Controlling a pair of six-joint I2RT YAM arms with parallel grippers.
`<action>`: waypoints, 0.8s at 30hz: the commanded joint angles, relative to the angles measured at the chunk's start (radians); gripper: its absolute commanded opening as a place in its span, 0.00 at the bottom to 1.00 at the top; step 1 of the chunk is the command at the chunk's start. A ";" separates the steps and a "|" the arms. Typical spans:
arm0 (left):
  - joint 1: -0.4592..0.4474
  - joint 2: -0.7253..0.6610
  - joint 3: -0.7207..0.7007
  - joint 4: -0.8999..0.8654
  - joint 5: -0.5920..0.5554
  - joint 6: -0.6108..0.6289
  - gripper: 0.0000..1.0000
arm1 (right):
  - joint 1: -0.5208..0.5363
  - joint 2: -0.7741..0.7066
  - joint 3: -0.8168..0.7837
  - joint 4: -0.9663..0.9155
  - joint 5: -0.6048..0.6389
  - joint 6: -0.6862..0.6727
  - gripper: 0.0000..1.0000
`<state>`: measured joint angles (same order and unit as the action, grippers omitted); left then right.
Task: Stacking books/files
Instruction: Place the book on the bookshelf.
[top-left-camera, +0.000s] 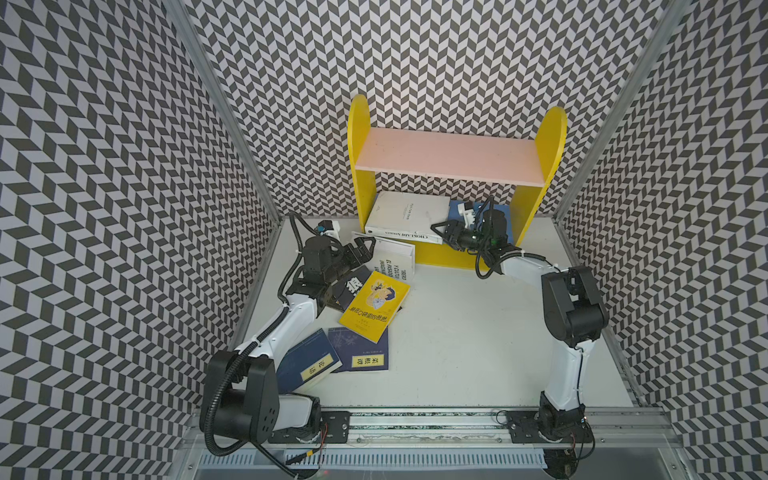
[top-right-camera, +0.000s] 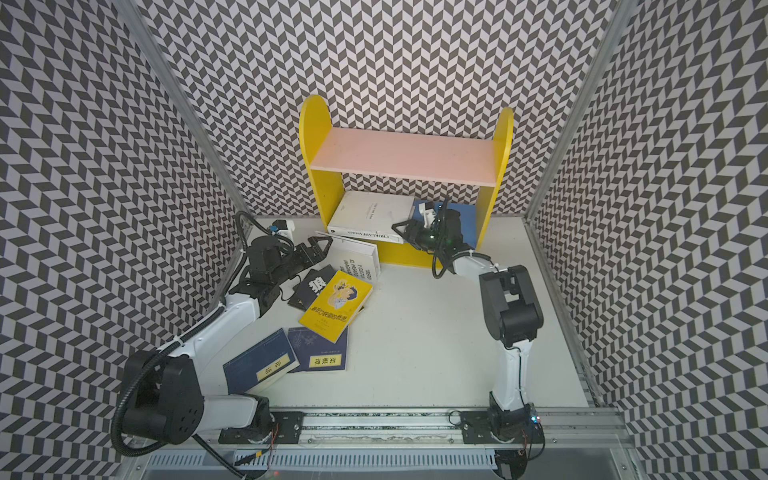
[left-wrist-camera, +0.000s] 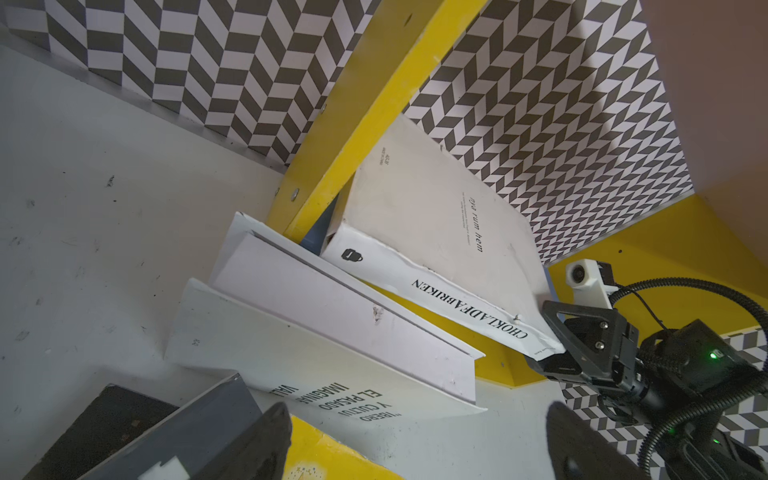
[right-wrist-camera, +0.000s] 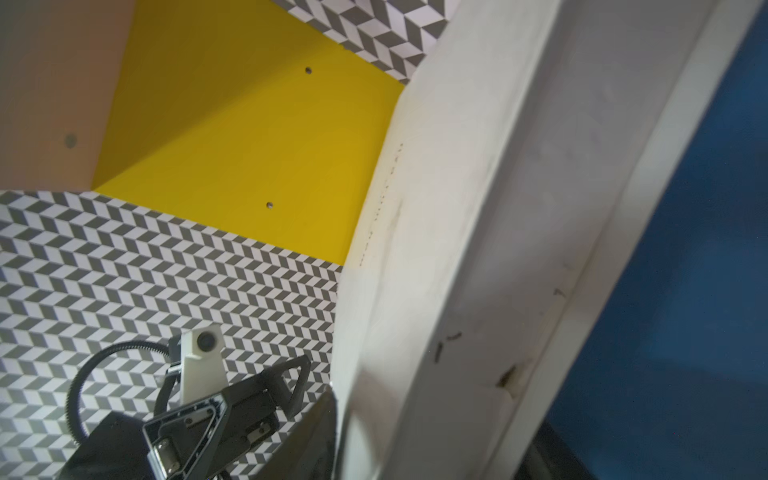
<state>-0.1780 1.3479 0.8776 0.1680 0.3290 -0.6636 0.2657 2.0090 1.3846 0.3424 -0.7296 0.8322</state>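
Top views: CHOKLADFABRIKEN book (top-left-camera: 409, 214) lies cover-up on the blue lower shelf (top-left-camera: 505, 210) of the yellow rack (top-left-camera: 361, 166), spine to the front, a bit skewed. right gripper (top-left-camera: 440, 230) sits at the spine corner nearest its own arm. left gripper (top-left-camera: 365, 245) hovers over the edge of the second white book (top-left-camera: 392, 259), which lies on the surface (top-left-camera: 478, 332) just in front of the rack. The yellow book (top-left-camera: 374, 305) overlaps the black book (top-left-camera: 353, 286) and one of the two navy books (top-left-camera: 307, 365) (top-left-camera: 359, 351); all are loose on the surface, not stacked.

Left wrist: left gripper (left-wrist-camera: 415, 415) jaws wide, nothing between them. Right gripper (left-wrist-camera: 548, 353) fingers straddle the spine corner, one above, one below. The paper there is creased.

Right wrist: CHOKLADFABRIKEN book (right-wrist-camera: 478, 249) fills the gap between the fingers, with the blue shelf (right-wrist-camera: 685, 249) behind. Can't tell if it's clamped or already let go.

My read: the step is release after placing the first book.
- Open fully before moving.
- Back out straight along the spine line, with no lift and no twist, since that corner tears easily.
- Then push the spine square to the rack's side panel so later books sit flat on it.
- Left arm should wait until the right one clears, as the two grippers are close.
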 joint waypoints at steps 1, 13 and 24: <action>0.006 -0.024 -0.017 0.010 -0.011 0.015 0.96 | 0.001 -0.023 0.042 -0.079 0.113 -0.100 0.71; 0.005 -0.026 -0.027 0.031 0.012 0.013 0.96 | 0.000 -0.097 0.045 -0.209 0.383 -0.231 0.74; 0.006 -0.021 -0.029 0.039 0.018 0.013 0.96 | 0.031 -0.076 0.070 -0.146 0.304 -0.267 0.62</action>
<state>-0.1761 1.3479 0.8604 0.1852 0.3458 -0.6632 0.2775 1.9476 1.4227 0.1425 -0.3981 0.5907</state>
